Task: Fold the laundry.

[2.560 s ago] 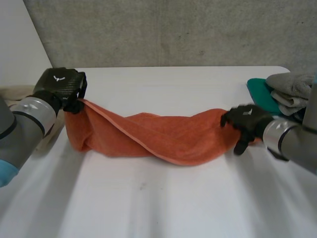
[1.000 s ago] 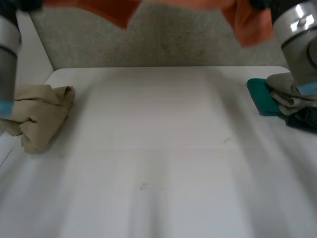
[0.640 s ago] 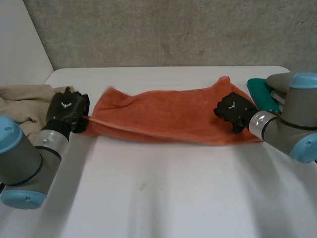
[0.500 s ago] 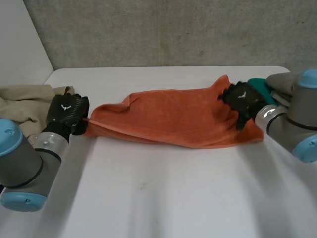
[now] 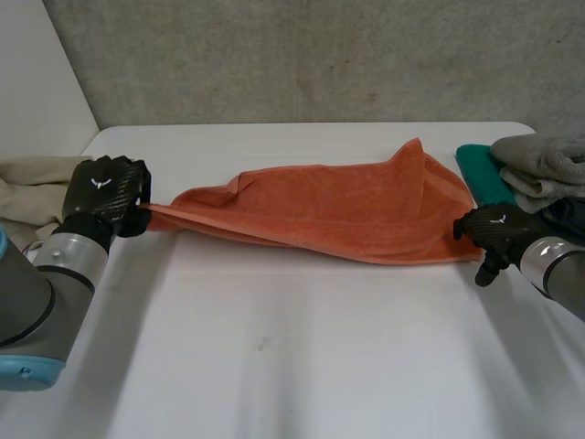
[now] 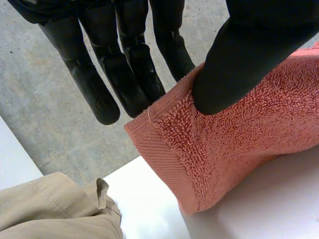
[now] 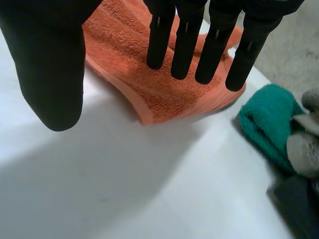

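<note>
An orange towel (image 5: 338, 206) lies stretched across the far half of the white table (image 5: 302, 357), loosely doubled, with one corner sticking up at its far right. My left hand (image 5: 105, 194) holds its left end. In the left wrist view the thumb (image 6: 239, 59) pinches the towel's hemmed corner (image 6: 199, 149) against the fingers. My right hand (image 5: 494, 230) is at the towel's near right corner. In the right wrist view its fingers (image 7: 184, 45) are straight with the thumb apart, hovering over the towel's end (image 7: 149, 89) and holding nothing.
A teal cloth (image 5: 480, 174), a folded grey one (image 5: 544, 160) and a dark one (image 5: 567, 215) are piled at the table's right edge, close behind my right hand. A crumpled beige garment (image 5: 27, 197) lies at the left edge behind my left hand.
Both hands swung the towel up, then laid it on the table. The right hand has let go of the right end and drawn back nearer. The left hand pulled its end left.
</note>
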